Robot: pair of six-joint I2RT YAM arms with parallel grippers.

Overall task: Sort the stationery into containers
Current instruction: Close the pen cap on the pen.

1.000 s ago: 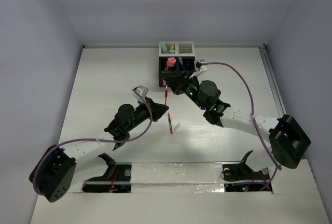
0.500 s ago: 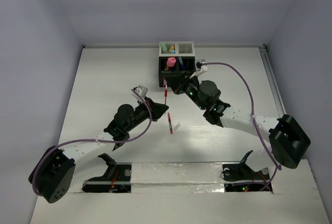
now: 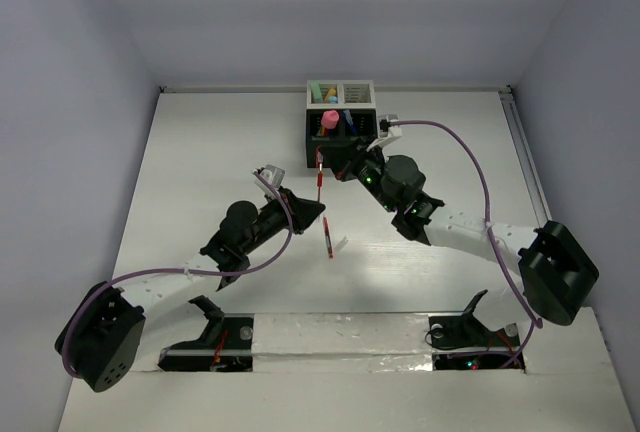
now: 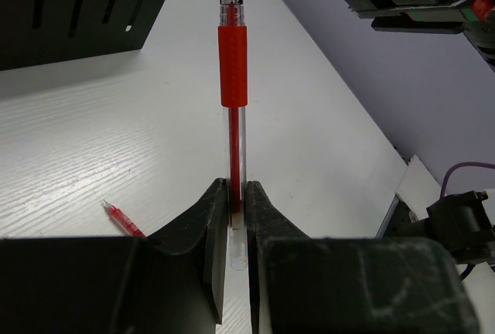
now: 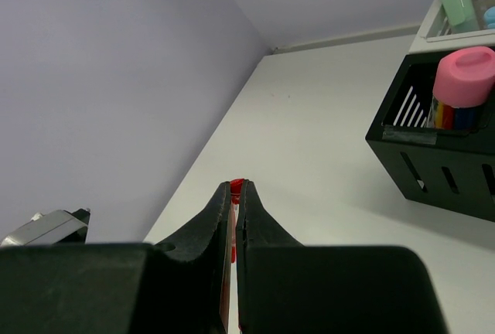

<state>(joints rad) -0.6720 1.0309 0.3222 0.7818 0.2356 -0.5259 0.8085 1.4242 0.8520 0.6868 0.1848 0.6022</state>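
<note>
"Pen (image 4: 232, 110), red: where do we find it?"
"We see it raised over the table (image 3: 200, 152), just before the black box (image 5: 433, 172). The left gripper (image 4: 236, 192) pinches one end, the right gripper (image 5: 234, 192) the other."
"So both are closed on it?"
"Yes, both clamp the pen. A second pen (image 3: 327, 237) lies on the table nearby, and a pink marker (image 5: 462, 77) stands in the black box."

L wrist view: red pen (image 4: 233, 67) top cut off at edge.
</note>
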